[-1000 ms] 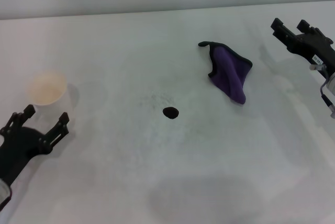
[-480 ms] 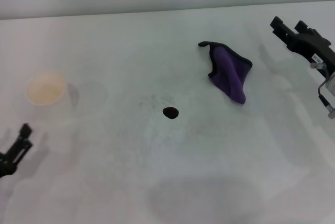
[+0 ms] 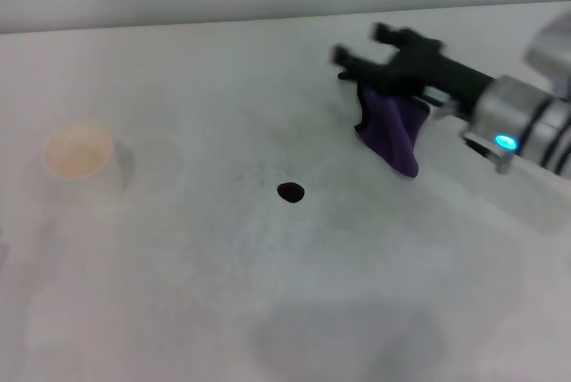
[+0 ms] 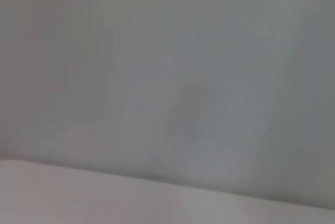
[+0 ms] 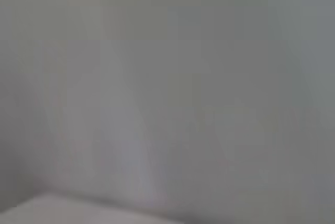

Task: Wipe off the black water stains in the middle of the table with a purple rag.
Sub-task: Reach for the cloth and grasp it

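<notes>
The right pincer (image 3: 361, 45) hides the purple rag's (image 3: 393, 128) top.

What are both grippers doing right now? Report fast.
Left gripper: not in view.
Right gripper: open, above the crumpled deep-purple rag, holding nothing.

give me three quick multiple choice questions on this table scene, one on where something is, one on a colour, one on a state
1. Where is the right end effector?
A. over the cup
B. over the far part of the purple rag
C. on the stain

2. What colour is the rag?
A. purple
B. green
C. yellow

3. What is the state of the black water stains?
A. wiped away
B. covered by the rag
C. uncovered on the table

Key: 1 B, its dark fingers overlap the rag's far edge in the head view. 2 A, deep purple with black edging. 3 C, the blot lies bare, apart from the rag.
</notes>
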